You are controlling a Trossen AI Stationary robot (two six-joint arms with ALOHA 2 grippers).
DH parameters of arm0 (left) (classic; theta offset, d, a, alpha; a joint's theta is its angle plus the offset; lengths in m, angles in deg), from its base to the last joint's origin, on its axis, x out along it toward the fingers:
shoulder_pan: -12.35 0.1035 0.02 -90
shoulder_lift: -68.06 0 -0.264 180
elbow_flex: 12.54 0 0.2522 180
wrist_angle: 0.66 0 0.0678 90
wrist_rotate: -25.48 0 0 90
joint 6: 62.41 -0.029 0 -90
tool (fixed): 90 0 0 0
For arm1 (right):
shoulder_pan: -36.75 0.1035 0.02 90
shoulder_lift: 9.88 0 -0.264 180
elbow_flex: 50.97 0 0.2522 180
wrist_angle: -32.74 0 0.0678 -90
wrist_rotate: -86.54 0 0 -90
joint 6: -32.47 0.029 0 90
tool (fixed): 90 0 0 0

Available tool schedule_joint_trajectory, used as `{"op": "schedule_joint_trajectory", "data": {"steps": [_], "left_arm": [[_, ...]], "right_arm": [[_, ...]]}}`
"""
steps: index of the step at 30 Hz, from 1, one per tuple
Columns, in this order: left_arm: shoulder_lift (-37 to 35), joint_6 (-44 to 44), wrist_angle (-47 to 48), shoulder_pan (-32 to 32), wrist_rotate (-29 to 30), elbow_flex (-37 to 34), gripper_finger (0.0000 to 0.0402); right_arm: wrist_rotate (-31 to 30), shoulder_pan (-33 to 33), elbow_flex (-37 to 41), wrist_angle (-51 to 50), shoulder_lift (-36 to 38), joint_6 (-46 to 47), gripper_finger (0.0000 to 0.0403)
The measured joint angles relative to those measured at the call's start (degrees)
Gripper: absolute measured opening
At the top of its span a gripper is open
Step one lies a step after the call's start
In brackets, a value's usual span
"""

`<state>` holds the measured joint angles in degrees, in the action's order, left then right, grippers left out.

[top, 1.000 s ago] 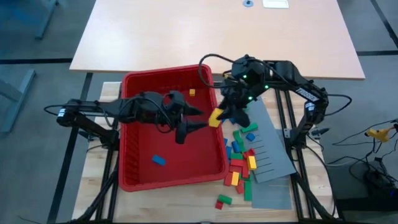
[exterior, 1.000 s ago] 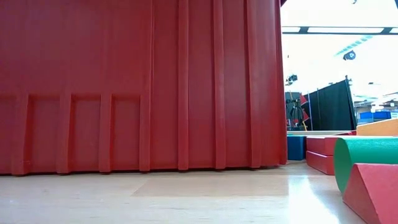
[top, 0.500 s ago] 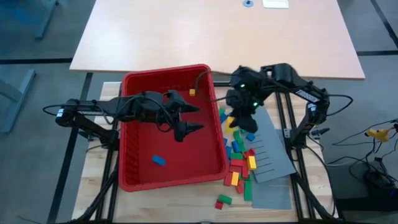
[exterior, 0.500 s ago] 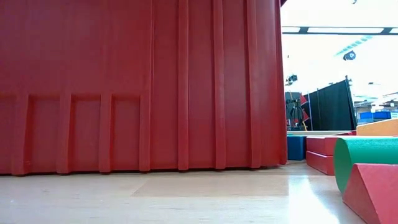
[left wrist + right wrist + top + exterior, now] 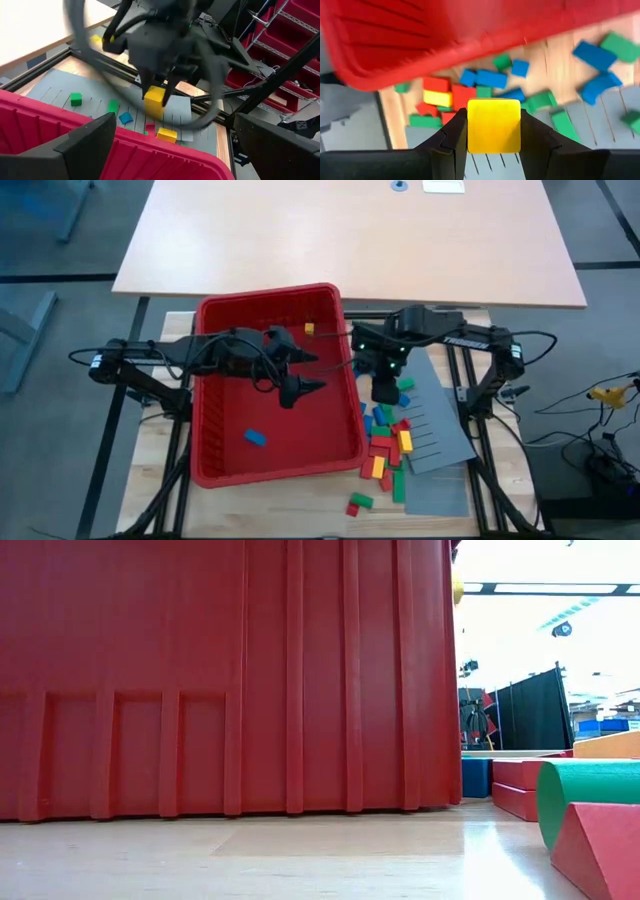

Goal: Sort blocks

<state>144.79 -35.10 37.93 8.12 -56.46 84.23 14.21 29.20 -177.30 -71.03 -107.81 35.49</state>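
One yellow block [image 5: 494, 125] clamped in right gripper [image 5: 492, 131], now lower beside the red bin [image 5: 215, 320]; left gripper [image 5: 312, 372] apart.

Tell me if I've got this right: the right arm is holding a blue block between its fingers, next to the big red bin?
Not quite. The block is yellow, not blue; the right wrist view shows it squeezed between the right arm's fingers, and the left wrist view shows the same. The rest holds: the right gripper is beside the red bin, over the loose blocks.
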Motion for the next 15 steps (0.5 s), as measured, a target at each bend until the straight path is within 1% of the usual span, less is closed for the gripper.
{"op": "schedule_joint_trajectory", "data": {"steps": [5, 9, 12, 13, 15], "left_arm": [[0.0, 0.0, 0.4, 0.0, 0.0, 0.0, 0.0390], [0.0, 0.0, 1.5, 0.0, 0.0, 0.0, 0.0390], [0.0, 0.2, 2.4, 0.0, 0.0, 0.0, 0.0390], [0.0, 0.2, 2.7, 0.0, 0.0, 0.0, 0.0390], [0.0, 0.2, 3.2, 0.0, 0.0, -0.1, 0.0390]], "right_arm": [[-3.2, -0.4, 7.3, 1.8, 0.2, 0.3, 0.0113], [-3.4, -1.7, 13.0, 6.2, 1.8, 2.1, 0.0113], [-3.4, -2.4, 15.9, 7.9, 2.5, 3.2, 0.0113], [-3.4, -2.5, 16.5, 7.9, 2.6, 3.4, 0.0115], [-3.4, -2.6, 17.1, 7.9, 3.0, 3.6, 0.0141]]}}
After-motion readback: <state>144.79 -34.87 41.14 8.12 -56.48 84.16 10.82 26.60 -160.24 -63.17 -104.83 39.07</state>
